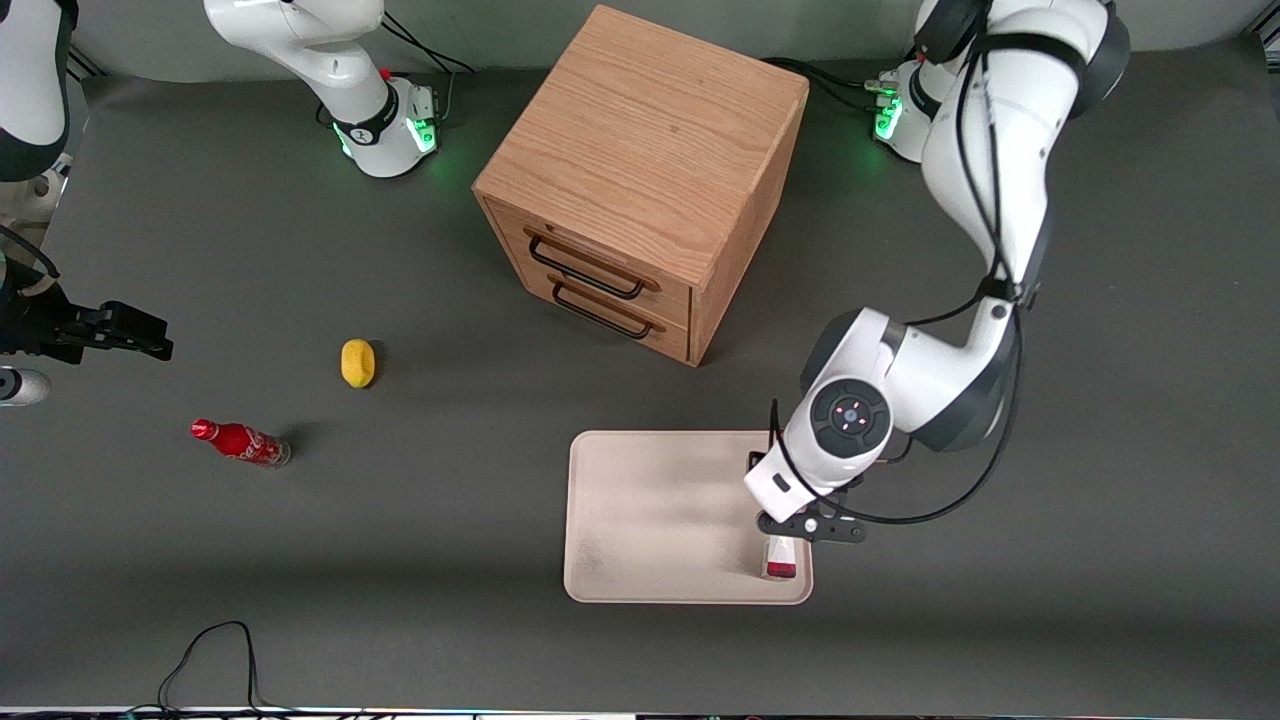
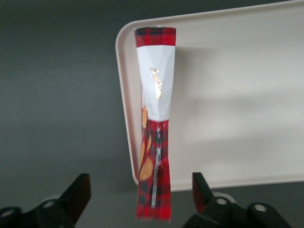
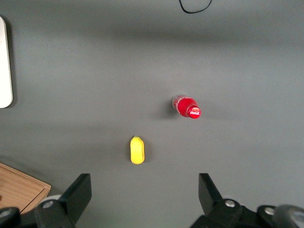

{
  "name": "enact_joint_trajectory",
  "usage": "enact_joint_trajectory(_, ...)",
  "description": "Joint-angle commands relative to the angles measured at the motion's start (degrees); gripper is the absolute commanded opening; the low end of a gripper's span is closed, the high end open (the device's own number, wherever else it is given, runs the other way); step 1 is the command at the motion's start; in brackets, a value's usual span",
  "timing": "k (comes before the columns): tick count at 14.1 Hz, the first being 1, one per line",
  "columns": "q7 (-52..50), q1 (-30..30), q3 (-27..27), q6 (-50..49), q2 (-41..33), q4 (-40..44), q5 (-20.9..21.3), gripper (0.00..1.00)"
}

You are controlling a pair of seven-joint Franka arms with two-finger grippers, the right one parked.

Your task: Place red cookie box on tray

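The long, flat red-tartan cardboard cookie box [image 2: 156, 128] with its white end section lies below the left gripper's [image 2: 137, 194] jaws, which are spread apart and not touching it. It rests at the edge of the cream-white rectangular tray [image 1: 640, 520] directly below them. Placement looks essentially done; only withdrawing the gripper seems left.

Red tartan cookie box [image 2: 155, 128], cream tray [image 2: 237, 95]

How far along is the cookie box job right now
Nearly done. The red cookie box already lies on the tray, along the edge toward the working arm's end of the table. The gripper hangs right over the box with its fingers spread wide and clear of it, so the box looks released. What seems left is only lifting the arm away.
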Motion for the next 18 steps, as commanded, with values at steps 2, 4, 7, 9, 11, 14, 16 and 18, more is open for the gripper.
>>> enact_joint_trajectory(2,-0.7,-0.1,0.6,-11.9,-12.5,-1.6,-2.2,1.0)
enact_joint_trajectory(4,-0.2,0.9,0.7,-19.0,-17.8,-2.0,-4.3,1.0)
enact_joint_trajectory(7,2.8,3.9,0.7,-25.4,-25.4,-5.3,-6.9,1.0)
enact_joint_trajectory(9,7.6,7.9,0.8,-26.2,-32.2,-11.8,-8.3,1.0)
enact_joint_trajectory(11,12.4,12.1,0.9,-26.2,-37.4,-16.9,-9.0,1.0)
enact_joint_trajectory(14,20.1,18.0,1.1,-24.0,-42.6,-23.8,-9.0,1.0)
enact_joint_trajectory(16,24.6,21.7,1.1,-21.3,-45.6,-28.2,-9.4,1.0)
enact_joint_trajectory(18,24.8,22.5,1.6,-18.5,-47.0,-31.1,-9.7,1.0)
